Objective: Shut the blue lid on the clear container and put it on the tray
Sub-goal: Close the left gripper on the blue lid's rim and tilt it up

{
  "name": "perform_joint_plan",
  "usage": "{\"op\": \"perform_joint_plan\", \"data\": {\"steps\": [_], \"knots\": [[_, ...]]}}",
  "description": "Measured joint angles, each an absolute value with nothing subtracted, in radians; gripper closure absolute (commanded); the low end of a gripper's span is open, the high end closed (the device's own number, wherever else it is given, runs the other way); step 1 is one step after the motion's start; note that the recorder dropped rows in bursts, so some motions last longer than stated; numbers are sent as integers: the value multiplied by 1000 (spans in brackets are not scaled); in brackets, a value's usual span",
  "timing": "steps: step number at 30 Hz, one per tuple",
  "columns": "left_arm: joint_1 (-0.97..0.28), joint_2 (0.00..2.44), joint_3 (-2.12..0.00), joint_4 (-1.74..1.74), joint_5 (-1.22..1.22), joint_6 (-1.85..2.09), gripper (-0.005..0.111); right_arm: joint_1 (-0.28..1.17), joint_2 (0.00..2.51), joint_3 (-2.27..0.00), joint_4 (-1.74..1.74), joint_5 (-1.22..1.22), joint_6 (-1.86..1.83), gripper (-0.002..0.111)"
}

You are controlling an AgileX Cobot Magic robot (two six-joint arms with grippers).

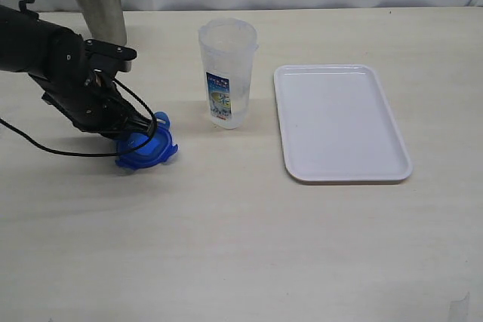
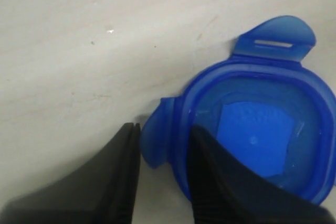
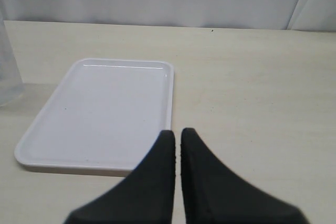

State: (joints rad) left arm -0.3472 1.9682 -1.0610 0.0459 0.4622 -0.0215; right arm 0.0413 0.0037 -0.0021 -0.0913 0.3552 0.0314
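Observation:
The blue lid (image 1: pixel 145 147) lies on the table at the left, inner side up, a flap (image 2: pixel 275 38) folded outwards. My left gripper (image 1: pixel 140 130) reaches down onto its near edge. In the left wrist view the left gripper (image 2: pixel 164 129) has one finger outside a side flap and the other inside the lid (image 2: pixel 262 129), part open across the rim. The clear container (image 1: pixel 226 73) stands upright and uncovered in the middle, right of the lid. The white tray (image 1: pixel 339 122) lies bare further right. My right gripper (image 3: pixel 176 132) hovers shut near the tray (image 3: pixel 105 108), holding nothing.
A steel cup (image 1: pixel 96 1) stands at the back left, behind the left arm. A black cable (image 1: pixel 45 145) loops from that arm over the table. The container's edge (image 3: pixel 8 77) shows beside the tray in the right wrist view.

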Motion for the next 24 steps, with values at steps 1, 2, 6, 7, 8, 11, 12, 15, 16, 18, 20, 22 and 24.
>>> {"op": "perform_joint_plan", "data": {"steps": [1, 2, 6, 7, 8, 11, 12, 15, 16, 18, 20, 22, 24], "knots": [[-347, 1970, -1061, 46, 462, -22, 77, 41, 4, -2, -91, 355, 31, 104], [-347, 1970, -1061, 46, 461, -22, 77, 41, 4, -2, -91, 355, 31, 104], [-347, 1970, -1061, 46, 460, -22, 77, 41, 4, -2, -91, 355, 31, 104], [-347, 1970, -1061, 46, 460, -22, 77, 41, 4, -2, -91, 355, 31, 104], [-347, 1970, -1061, 46, 460, -22, 77, 41, 4, -2, -91, 355, 31, 104], [-347, 1970, -1061, 46, 460, -22, 77, 41, 4, -2, -91, 355, 31, 104], [-347, 1970, -1061, 46, 460, -22, 77, 41, 4, -2, -91, 355, 31, 104], [-347, 1970, -1061, 46, 460, -22, 77, 41, 4, -2, -91, 355, 31, 104], [-347, 1970, -1061, 46, 460, -22, 77, 41, 4, -2, -91, 355, 31, 104], [-347, 1970, -1061, 46, 460, -22, 77, 41, 4, -2, -91, 355, 31, 104], [-347, 1970, -1061, 46, 460, -19, 77, 41, 4, -2, -91, 355, 31, 104], [-347, 1970, -1061, 46, 460, -19, 80, 41, 4, -2, -91, 355, 31, 104], [-347, 1970, -1061, 46, 460, -19, 90, 41, 4, -2, -91, 355, 31, 104]]}}
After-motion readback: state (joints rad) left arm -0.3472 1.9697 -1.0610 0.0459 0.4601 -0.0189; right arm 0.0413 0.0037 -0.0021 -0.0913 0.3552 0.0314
